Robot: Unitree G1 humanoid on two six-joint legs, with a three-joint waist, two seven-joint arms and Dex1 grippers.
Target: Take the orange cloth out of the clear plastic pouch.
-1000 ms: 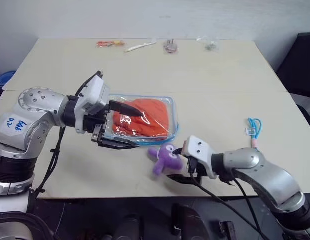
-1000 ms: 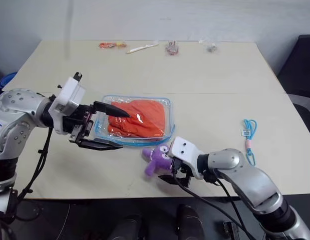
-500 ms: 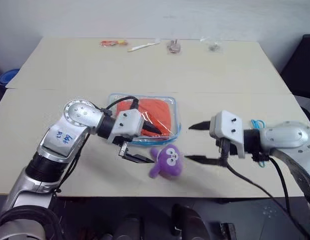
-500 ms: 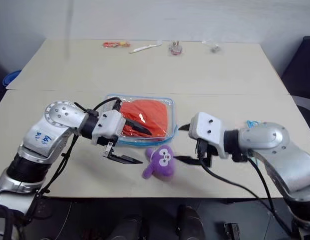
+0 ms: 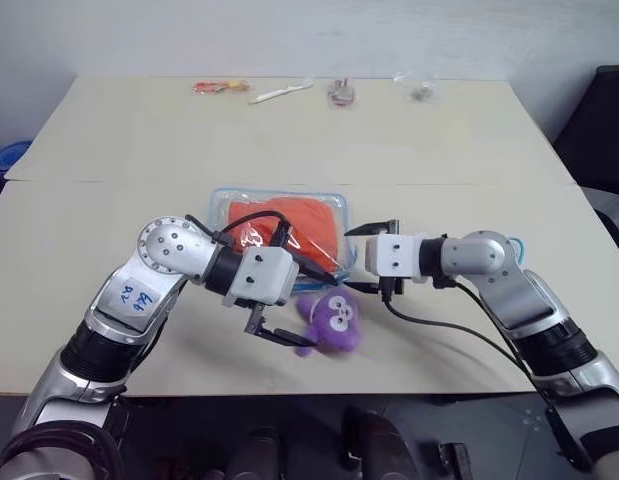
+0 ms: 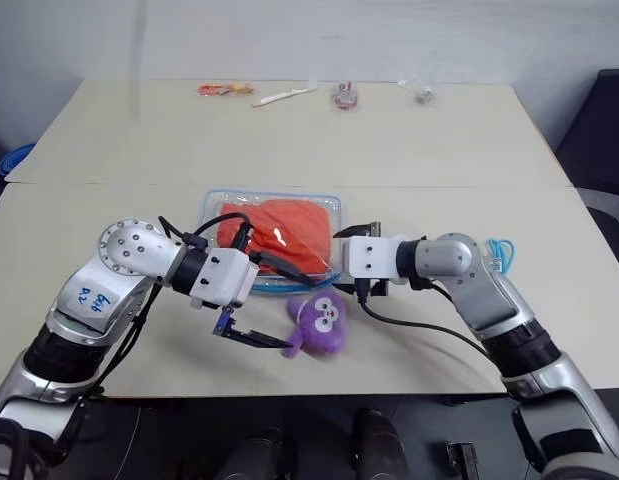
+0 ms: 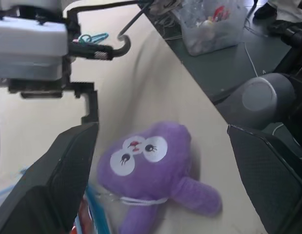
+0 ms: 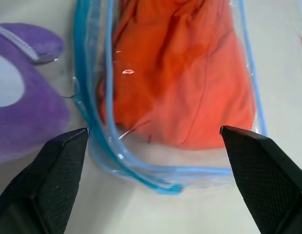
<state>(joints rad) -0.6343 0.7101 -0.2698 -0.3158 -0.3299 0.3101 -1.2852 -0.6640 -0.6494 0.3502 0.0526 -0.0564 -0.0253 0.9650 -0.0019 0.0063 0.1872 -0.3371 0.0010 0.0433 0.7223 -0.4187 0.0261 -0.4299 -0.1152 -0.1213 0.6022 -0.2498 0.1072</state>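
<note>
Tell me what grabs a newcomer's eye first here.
The orange cloth, bright inside the clear pouch at mid-table. Both open grippers close in on it: the left from the near side, the right at its right end. A purple plush toy lies just in front of the pouch.

Both eye views are looking down over the table (image 5: 409,150) from the head; wrist views are looking close: left at toy (image 7: 155,165), right at pouch (image 8: 99,141).

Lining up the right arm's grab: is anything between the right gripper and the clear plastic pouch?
No. In the right wrist view the right gripper faces the clear plastic pouch across bare table.
</note>
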